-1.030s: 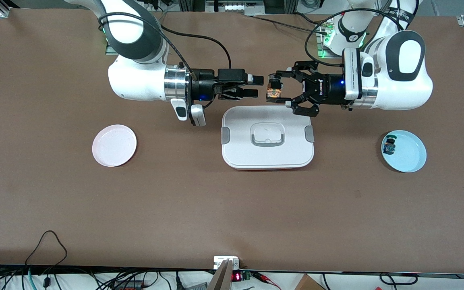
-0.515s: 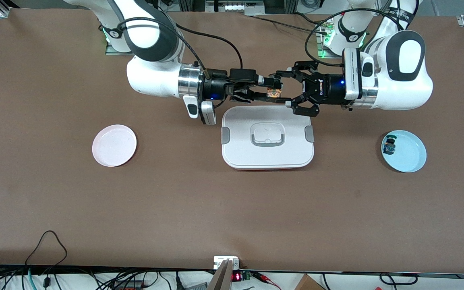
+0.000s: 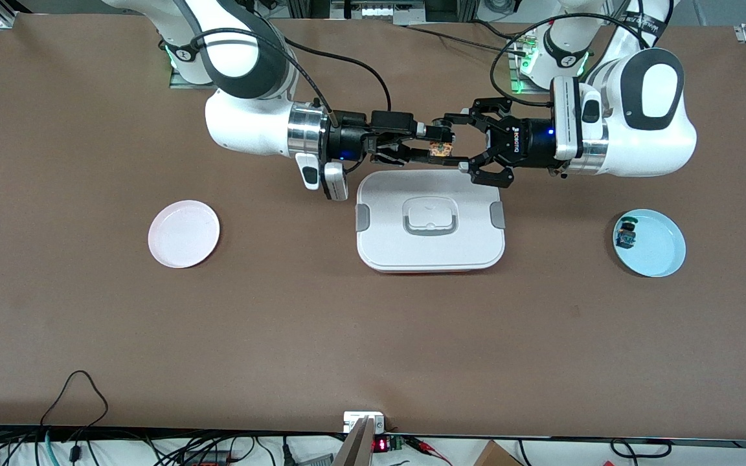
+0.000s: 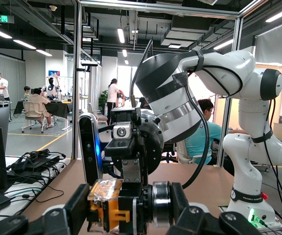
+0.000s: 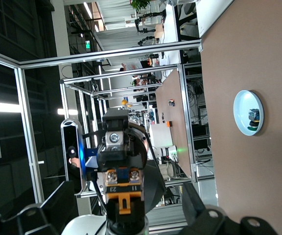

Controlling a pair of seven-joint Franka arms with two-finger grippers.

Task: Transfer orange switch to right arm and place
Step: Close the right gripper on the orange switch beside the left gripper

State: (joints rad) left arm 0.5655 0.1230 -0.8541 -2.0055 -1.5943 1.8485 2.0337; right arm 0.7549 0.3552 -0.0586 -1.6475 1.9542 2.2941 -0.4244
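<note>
orange switch (image 3: pixel 440 150) sits mid-air between both arms, over the farther edge of the white lidded box (image 3: pixel 430 220). clamped in the left pincer (image 3: pixel 445 144), claw fingers wrapped around it. right pincer (image 3: pixel 426 142) already at the part, slim fingers straddling it from the other end; looks nearly closed on it but can't tell if there's real contact yet. in the left wrist view, orange switch (image 4: pixel 107 204) shows wedged right at the fingertips, so not much spare surface to grab.

stuff that could go sideways from here:
- left pincer letting go before the right one has a solid bite → part drops, bounces off the box lid, maybe rolls across the tabletop (image 3: pixel 373 336)
- both squeezing hard while slightly misaligned → tiny part twists or pops out
- fingers of the two pincers bumping each other, super tight quarters

pink plate (image 3: pixel 184 233) waits empty toward the right arm's end, probably the drop spot. blue plate (image 3: pixel 649 243) at the left arm's end holds a small green-and-blue part (image 3: pixel 626 235).
</note>
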